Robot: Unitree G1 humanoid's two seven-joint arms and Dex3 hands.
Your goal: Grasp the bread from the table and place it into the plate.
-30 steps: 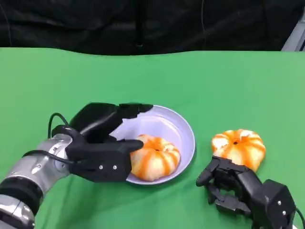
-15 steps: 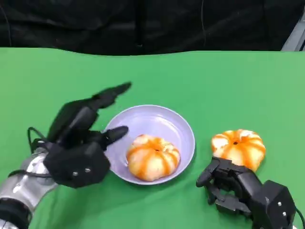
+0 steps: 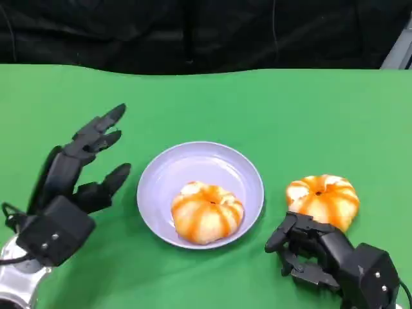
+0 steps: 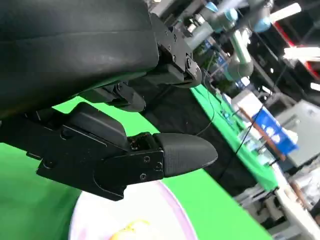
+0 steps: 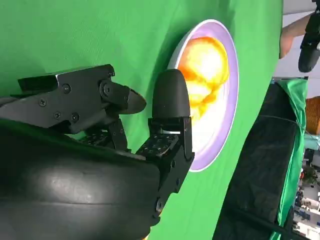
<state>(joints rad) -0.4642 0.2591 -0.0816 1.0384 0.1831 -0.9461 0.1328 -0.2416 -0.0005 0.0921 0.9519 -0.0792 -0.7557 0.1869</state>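
Observation:
An orange-striped bread (image 3: 206, 212) lies inside the pale lilac plate (image 3: 193, 165), toward its near edge; it also shows in the plate (image 5: 227, 107) as the bread (image 5: 204, 65). A second, similar bread (image 3: 322, 197) sits on the green table to the plate's right. My left hand (image 3: 74, 182) is lifted to the left of the plate, fingers spread apart and holding nothing. My right hand (image 3: 322, 254) rests on the table just in front of the second bread, fingers partly curled and holding nothing. The left wrist view shows my left fingers (image 4: 150, 155) above the plate rim (image 4: 170, 210).
A green cloth (image 3: 270, 109) covers the table, with a black curtain (image 3: 193, 32) behind its far edge. The left wrist view shows lab benches and equipment (image 4: 260, 120) beyond the table.
My left hand rose from the bread in the plate and drew back to the left, away from the plate. The right hand and second bread stayed still.

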